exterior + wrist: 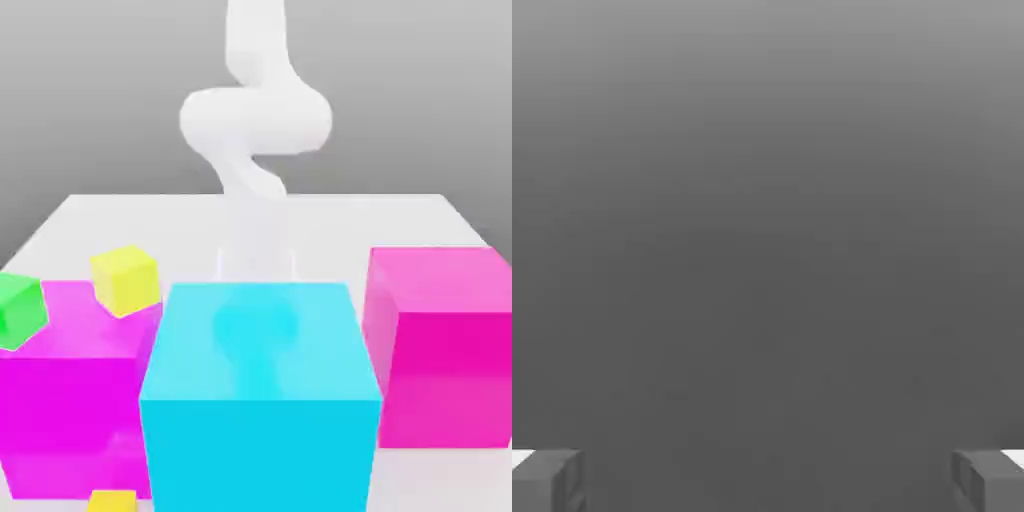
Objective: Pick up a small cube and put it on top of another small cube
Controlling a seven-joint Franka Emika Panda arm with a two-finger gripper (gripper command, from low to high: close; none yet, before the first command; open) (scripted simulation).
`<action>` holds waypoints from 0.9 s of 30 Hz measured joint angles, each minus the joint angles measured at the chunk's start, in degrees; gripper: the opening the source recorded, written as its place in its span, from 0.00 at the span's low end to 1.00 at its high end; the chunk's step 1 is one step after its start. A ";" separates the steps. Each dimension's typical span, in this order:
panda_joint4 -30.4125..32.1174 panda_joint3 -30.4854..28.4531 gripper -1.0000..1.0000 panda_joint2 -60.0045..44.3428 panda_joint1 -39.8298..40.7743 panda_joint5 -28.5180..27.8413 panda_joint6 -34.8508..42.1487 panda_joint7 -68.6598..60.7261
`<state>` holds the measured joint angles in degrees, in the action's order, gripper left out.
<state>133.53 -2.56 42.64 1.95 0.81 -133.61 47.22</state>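
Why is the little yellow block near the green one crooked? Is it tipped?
No, only turned. The yellow cube sits flat but turned, its edges slanting, beside the green cube, which is also turned, at the magenta block.

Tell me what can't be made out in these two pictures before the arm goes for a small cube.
- Tool: in the hand view its open fingertips are cut by the frame edge.
- Arm: in the exterior view its lower end sinks behind the cyan block.
- Yellow cube: in the exterior view, cut by the bottom edge.
- Green cube: in the exterior view, cut by the left edge.
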 joint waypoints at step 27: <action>25.82 -17.26 0.50 -38.92 31.32 -0.70 -26.26 44.73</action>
<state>159.36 -19.82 3.72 33.28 0.11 -159.87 91.94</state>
